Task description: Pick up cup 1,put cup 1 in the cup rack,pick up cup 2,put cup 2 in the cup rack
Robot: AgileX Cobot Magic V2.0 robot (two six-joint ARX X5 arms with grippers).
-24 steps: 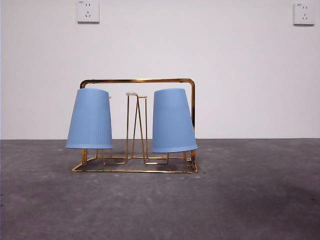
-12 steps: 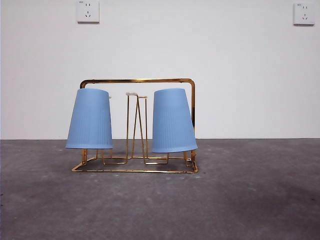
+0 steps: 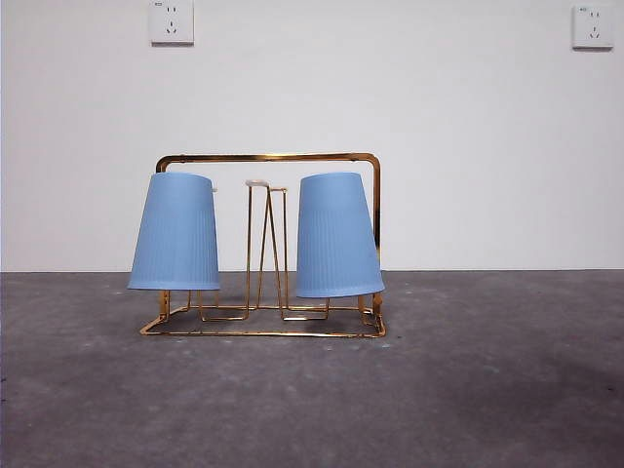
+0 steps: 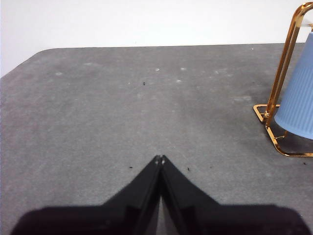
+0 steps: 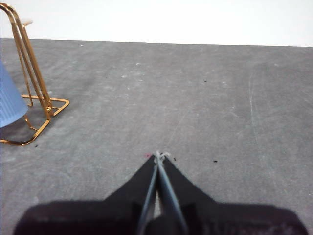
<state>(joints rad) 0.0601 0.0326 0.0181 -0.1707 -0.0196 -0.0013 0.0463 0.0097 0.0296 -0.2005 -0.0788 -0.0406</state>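
Note:
The gold wire cup rack stands on the grey table in the front view. Two ribbed light blue cups hang upside down on its prongs: one on the left, upright, and one on the right, slightly tilted. My left gripper is shut and empty, low over bare table, with the rack's end and a cup off to its side. My right gripper is shut and empty, apart from the rack's other end and a cup. Neither arm shows in the front view.
A white wall with two sockets stands behind the table. The table's rounded corner shows in the left wrist view. Two white-tipped prongs in the rack's middle carry no cup.

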